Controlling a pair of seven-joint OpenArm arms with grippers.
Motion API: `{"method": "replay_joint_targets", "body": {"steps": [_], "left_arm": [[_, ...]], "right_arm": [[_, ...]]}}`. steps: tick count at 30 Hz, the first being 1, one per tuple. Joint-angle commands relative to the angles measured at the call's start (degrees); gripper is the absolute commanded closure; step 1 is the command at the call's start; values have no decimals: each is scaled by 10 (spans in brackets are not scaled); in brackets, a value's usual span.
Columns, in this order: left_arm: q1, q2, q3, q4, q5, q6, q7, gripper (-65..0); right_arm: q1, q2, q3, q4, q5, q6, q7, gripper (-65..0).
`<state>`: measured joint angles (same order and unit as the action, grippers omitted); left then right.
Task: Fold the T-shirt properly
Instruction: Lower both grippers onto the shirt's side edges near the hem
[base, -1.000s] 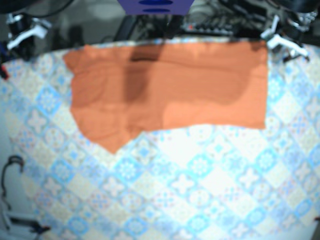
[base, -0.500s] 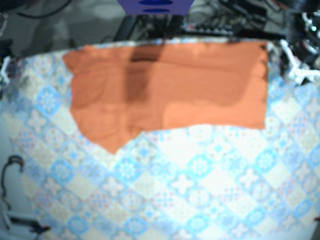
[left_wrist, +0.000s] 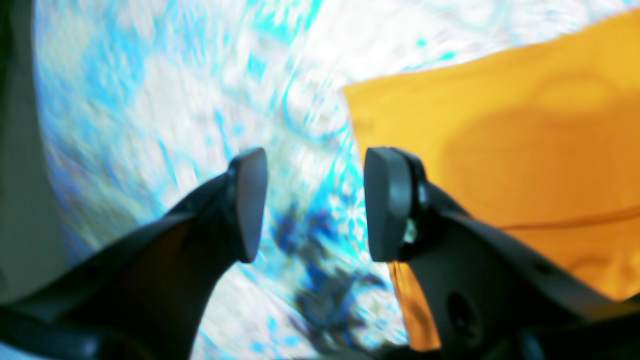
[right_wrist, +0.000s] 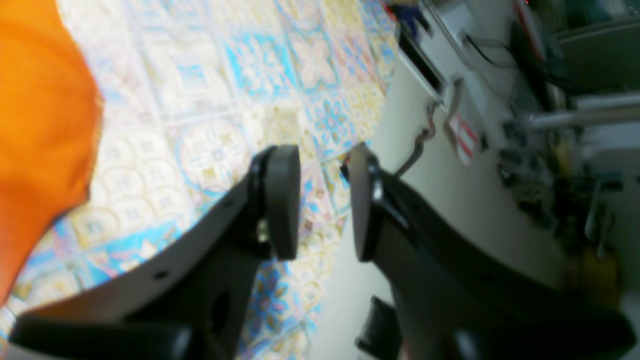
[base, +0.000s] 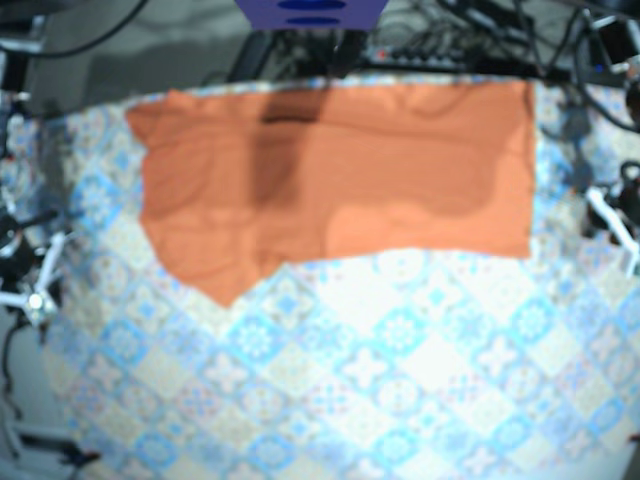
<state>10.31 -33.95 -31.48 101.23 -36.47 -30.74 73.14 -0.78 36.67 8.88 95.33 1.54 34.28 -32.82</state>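
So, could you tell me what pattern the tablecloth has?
The tablecloth has blue-and-cream floral tiles; the base view shows it best.

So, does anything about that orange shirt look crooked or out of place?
Yes. The T-shirt lies mostly as a flat rectangle, but its near edge is uneven: a pointed flap juts out at the base view's lower left. The left hand and right hand are open and hold nothing.

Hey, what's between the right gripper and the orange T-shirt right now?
Only bare patterned tablecloth. The right wrist view shows the open right gripper apart from the T-shirt, with nothing else on the stretch between them.
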Motion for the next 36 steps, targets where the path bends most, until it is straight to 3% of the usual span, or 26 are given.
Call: {"method": "replay_joint_targets", "body": {"steps": [1,9,15,21,24,30,36], "left_arm": [[-21,-13,-6,-19,-6,-1,-3,-306],[-100,-5,-7,-235,-8,-1,-1,-306],[-111,8,-7,-274,-8,0,-2,-304],[-106,12,-7,-274,-7,2,-2,-303],[-105,12,-7,-274,-7,3,-2,-303],[-104,12,-8,-274,-7,3,-2,-304],[-93,12,-8,-274,-8,3,-2,-305]], "right_arm": [[34,14,-12,-6,15,-7,2,-173],[202,10,-110,-164,185,-7,-89,-173],[312,-31,-134,-343,327,-7,-169,-173],[384,-90,-174,-504,406,-7,-219,-173],[417,-121,-221,-571,422,-8,-240,-173],[447,-179,-255,-642,421,-7,-271,-174],[454,-201,-355,-649,418,-7,-232,-174]]}}
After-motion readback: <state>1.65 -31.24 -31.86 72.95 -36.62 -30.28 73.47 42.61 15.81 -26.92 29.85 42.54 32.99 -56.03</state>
